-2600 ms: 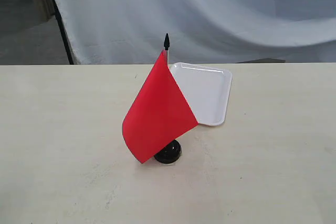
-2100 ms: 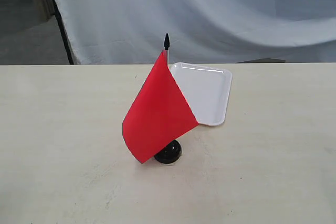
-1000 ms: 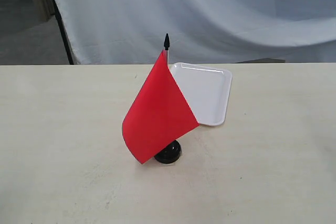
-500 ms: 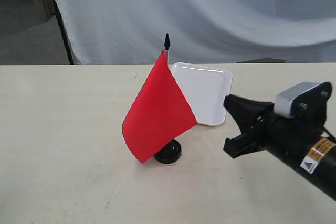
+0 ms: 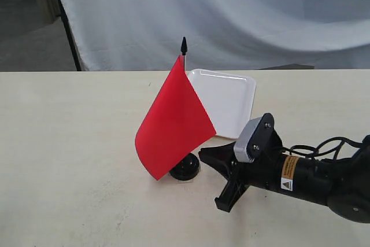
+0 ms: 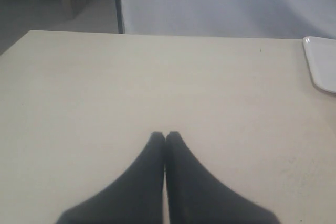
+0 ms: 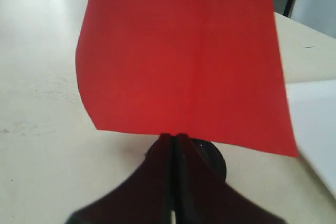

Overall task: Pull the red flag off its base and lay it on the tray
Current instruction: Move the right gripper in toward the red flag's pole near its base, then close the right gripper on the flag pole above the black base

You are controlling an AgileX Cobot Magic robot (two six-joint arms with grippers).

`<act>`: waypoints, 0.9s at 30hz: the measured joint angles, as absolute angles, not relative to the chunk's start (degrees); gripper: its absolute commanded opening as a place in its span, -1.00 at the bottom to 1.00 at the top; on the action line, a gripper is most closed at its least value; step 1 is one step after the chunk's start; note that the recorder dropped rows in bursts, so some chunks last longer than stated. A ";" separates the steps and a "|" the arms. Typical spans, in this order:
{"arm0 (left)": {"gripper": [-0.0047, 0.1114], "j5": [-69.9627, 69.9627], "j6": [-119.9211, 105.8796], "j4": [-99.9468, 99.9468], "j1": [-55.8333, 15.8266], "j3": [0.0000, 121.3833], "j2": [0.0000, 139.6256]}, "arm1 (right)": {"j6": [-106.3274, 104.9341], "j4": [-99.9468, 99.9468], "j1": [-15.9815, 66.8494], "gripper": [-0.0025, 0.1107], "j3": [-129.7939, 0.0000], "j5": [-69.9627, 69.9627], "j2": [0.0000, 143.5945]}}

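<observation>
The red flag (image 5: pixel 173 125) stands upright in its round black base (image 5: pixel 185 170) at the middle of the table, its pointed black tip (image 5: pixel 184 44) uppermost. Behind it lies the white tray (image 5: pixel 228 105), with nothing on it. My right gripper (image 5: pixel 202 153) is low over the table just right of the base, shut and holding nothing. In the right wrist view its tips (image 7: pixel 173 136) sit in front of the base (image 7: pixel 215 156), under the cloth (image 7: pixel 184 51). My left gripper (image 6: pixel 165 134) is shut over bare table and does not show in the exterior view.
A pale cloth backdrop (image 5: pixel 231 15) hangs behind the table's far edge. One corner of the tray (image 6: pixel 321 64) shows in the left wrist view, and its near part (image 7: pixel 315 114) in the right wrist view.
My right arm has come in from the right and dropped leftward, its tips now close beside the base. The flag, base and tray have not moved.
</observation>
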State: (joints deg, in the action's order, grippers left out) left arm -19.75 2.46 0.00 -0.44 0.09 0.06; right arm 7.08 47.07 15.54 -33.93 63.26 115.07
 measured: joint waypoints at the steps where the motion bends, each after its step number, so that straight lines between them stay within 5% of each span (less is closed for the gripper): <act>1: -0.92 -19.75 2.46 0.00 -0.44 0.09 0.06 | 7.61 47.63 15.54 -0.97 -34.69 63.15 115.42; 8: -0.92 -19.75 2.46 0.00 -0.44 0.09 0.06 | 10.14 48.68 15.54 -0.87 -38.20 62.85 118.21; 10: -0.92 -19.75 2.46 0.00 -0.44 0.09 0.06 | 10.32 48.73 15.54 -0.60 -38.30 62.96 118.61; 14: -0.92 -19.75 2.46 0.00 -0.44 0.09 0.06 | 10.47 48.83 15.54 0.25 -38.32 64.16 118.75; 16: -0.92 -19.75 2.46 0.00 -0.44 0.09 0.06 | 10.47 48.83 15.54 0.47 -38.32 64.42 118.75; 27: -0.92 -19.75 2.46 0.00 -0.44 0.09 0.06 | 11.44 44.05 15.54 0.40 -39.23 65.91 118.97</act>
